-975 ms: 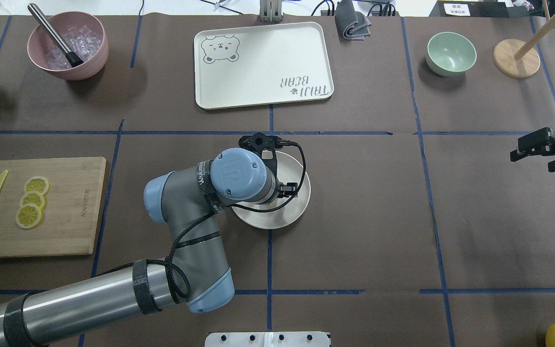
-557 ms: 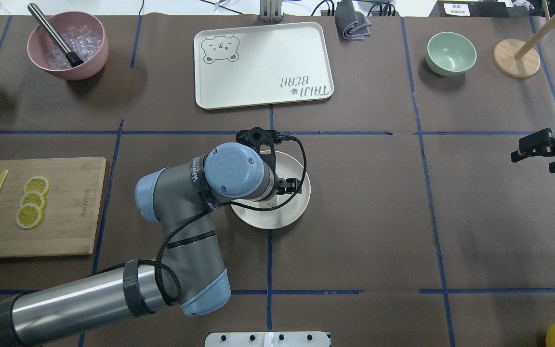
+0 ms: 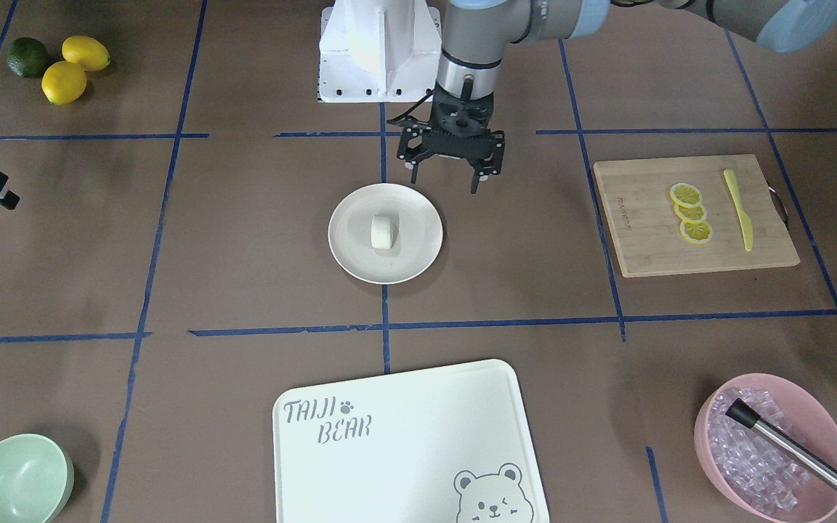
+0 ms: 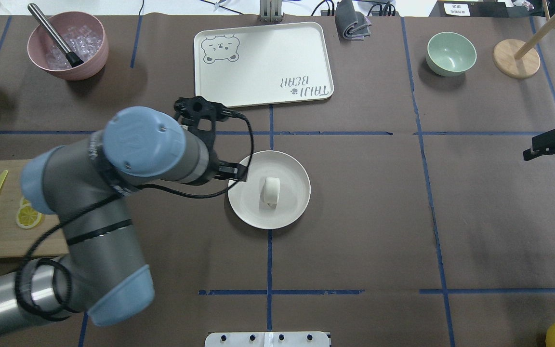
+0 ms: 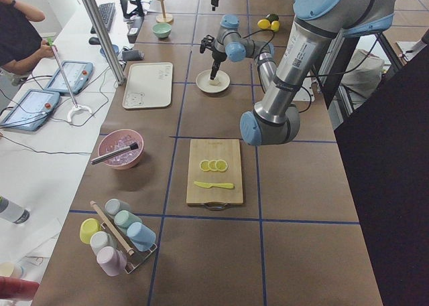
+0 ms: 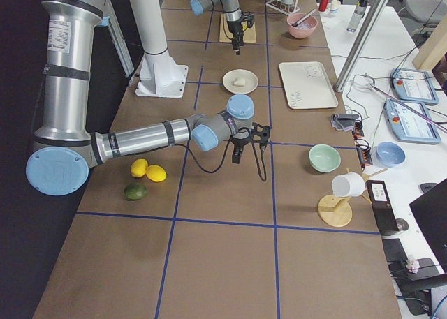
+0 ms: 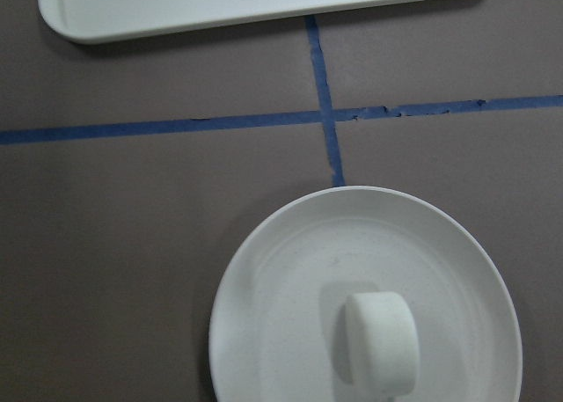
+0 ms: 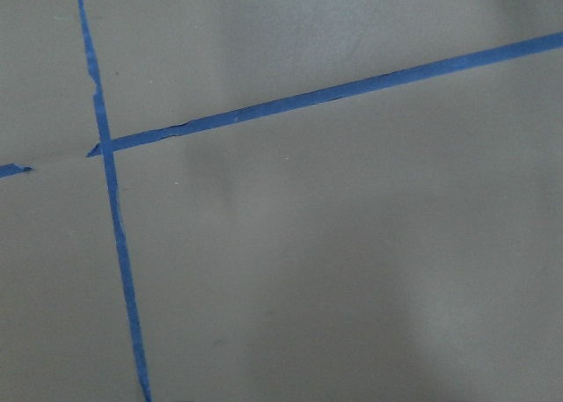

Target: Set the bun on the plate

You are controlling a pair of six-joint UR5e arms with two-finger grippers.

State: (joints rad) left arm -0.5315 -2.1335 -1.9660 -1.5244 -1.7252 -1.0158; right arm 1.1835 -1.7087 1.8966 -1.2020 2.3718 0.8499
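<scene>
The bun (image 3: 383, 232) lies on its side in the middle of the plate (image 3: 418, 250), which sits near the centre of the table (image 3: 244, 240). Nothing touches the bun. The left gripper (image 3: 445, 181) hangs above the table just beside the plate's rim on the left side, fingers spread wide and holding nothing. The right gripper (image 4: 554, 147) is over the table's right edge, well apart from the plate. Its fingers look parted with nothing between them, though the view's edge cuts it off.

A pink bowl (image 3: 825, 407) at the far left corner holds clear ice cubes (image 3: 742, 450), and a metal rod (image 3: 789, 443) with a black tip leans in it. A mint-green bowl (image 3: 11, 479) stands toward the far right corner. A cutting board (image 3: 644, 240) at the left edge carries three lemon slices (image 3: 691, 212) in an overlapping row and a yellow knife (image 3: 740, 211) beside them.

The white tray (image 3: 404, 450) at the far edge reads "TAIJI BEAR" in grey letters in one corner, with a small paw mark, and has a bear's face drawn in the opposite corner.
</scene>
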